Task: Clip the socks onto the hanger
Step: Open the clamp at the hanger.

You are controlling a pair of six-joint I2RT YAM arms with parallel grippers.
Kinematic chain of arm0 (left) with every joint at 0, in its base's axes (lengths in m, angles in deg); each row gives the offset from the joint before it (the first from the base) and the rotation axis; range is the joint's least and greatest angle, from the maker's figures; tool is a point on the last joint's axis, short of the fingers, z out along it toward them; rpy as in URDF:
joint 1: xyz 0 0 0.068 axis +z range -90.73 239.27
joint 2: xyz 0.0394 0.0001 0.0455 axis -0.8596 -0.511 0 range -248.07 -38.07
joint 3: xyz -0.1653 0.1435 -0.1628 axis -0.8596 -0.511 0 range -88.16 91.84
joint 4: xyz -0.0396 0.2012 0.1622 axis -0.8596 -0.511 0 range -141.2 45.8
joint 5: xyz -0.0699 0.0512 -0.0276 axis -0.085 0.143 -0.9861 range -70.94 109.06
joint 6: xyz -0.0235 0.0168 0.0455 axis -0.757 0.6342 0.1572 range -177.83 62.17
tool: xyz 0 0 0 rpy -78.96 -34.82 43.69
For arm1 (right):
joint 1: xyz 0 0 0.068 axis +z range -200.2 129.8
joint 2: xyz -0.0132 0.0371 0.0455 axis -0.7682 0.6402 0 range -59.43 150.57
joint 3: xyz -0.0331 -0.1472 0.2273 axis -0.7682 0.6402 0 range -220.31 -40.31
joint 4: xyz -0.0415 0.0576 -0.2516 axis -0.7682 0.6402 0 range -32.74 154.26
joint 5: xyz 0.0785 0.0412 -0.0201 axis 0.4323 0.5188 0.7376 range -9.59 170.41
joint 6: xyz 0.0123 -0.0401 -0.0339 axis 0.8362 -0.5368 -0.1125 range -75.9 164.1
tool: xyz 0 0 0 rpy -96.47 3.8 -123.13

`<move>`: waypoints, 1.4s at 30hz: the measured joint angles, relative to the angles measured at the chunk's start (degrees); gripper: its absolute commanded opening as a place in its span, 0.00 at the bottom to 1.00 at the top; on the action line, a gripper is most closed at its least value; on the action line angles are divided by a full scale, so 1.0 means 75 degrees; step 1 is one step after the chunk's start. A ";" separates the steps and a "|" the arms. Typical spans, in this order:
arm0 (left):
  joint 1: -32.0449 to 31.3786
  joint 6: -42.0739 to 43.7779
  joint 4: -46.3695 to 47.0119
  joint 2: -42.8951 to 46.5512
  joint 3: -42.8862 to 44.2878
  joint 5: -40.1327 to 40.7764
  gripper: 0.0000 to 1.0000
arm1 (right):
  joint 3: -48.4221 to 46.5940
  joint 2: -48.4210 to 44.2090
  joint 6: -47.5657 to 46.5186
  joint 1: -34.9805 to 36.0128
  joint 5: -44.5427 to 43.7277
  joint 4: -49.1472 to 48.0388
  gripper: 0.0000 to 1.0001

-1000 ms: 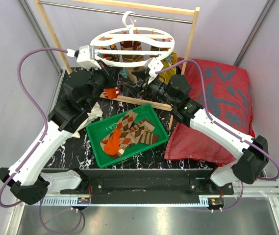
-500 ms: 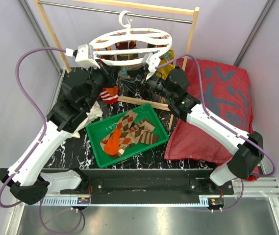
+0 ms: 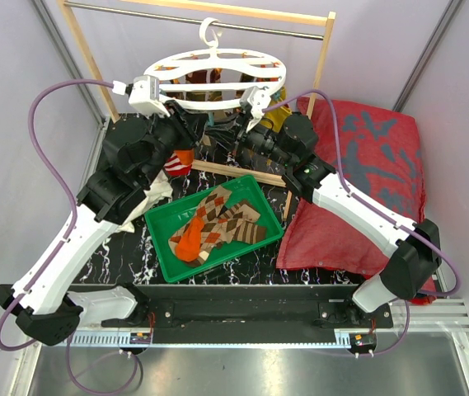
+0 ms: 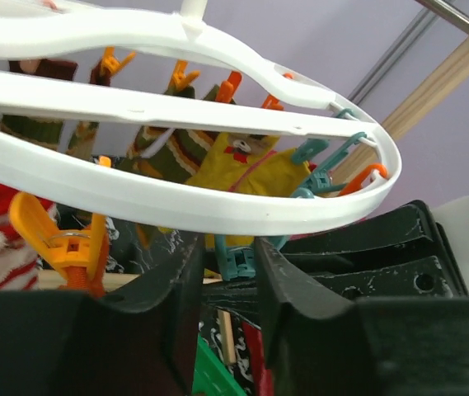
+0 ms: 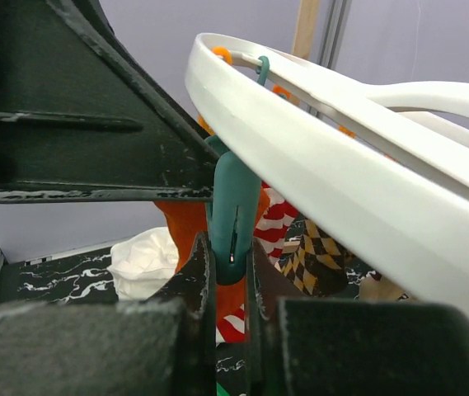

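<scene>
Nearest the arm bases, a green tray (image 3: 157, 247) sits on the bench w/ argyle socks (image 3: 222, 216) and 1 orange sock (image 3: 189, 243) heaped inside, probably parked there so either arm can reach the next one. Just left of it lies a white cloth (image 3: 156, 191); to the right is a red cushion (image 3: 366, 165), not part of the job. Further in, both arms reach up under the hanger (image 4: 176, 202). The right tool (image 5: 228, 250) is pressed together on a teal clip (image 5: 232, 198) hanging from the near rim, likely to steady the ring or work that clip. The left tool (image 4: 227, 254) is spread, w/ the same teal clip (image 4: 236, 262) between its fingers; can't tell if either finger touches it. Neither tool carries a sock, so this looks like clip prep rather than hanging. Beyond the rim, socks already hang from clips: a yellow sock (image 4: 259, 177) and a red-and-white striped sock (image 5: 288, 214), w/ orange clips (image 4: 61, 243) spaced round the ring. Farthest back, the hanger's hook goes up to the metal rod (image 3: 135, 11) of the wooden rack (image 3: 94, 62), so the clips dangle free at tool height.
</scene>
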 measured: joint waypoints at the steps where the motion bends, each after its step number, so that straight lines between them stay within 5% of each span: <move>1: 0.0000 0.0032 0.0026 0.0047 -0.0050 -0.0052 0.45 | 0.0000 0.0000 0.0050 0.0000 -0.0009 -0.0003 0.00; 7: -0.0009 0.0309 0.0350 0.0699 -0.0673 -0.0382 0.66 | 0.0003 0.0000 0.0221 0.0000 -0.0125 -0.0006 0.00; 13: -0.0009 0.0702 0.0764 0.0836 -0.0833 -0.0574 0.69 | 0.0003 0.0000 0.0388 0.0003 -0.0286 -0.0006 0.00; 33: -0.0009 0.1105 0.1311 0.0023 -0.0737 -0.0385 0.55 | 0.0003 0.0000 0.0321 0.0044 -0.0697 0.0152 0.00; 42: -0.0061 0.1177 0.1460 -0.0283 -0.0597 -0.0189 0.32 | 0.0067 0.0000 0.0166 0.0105 -0.1037 0.0181 0.00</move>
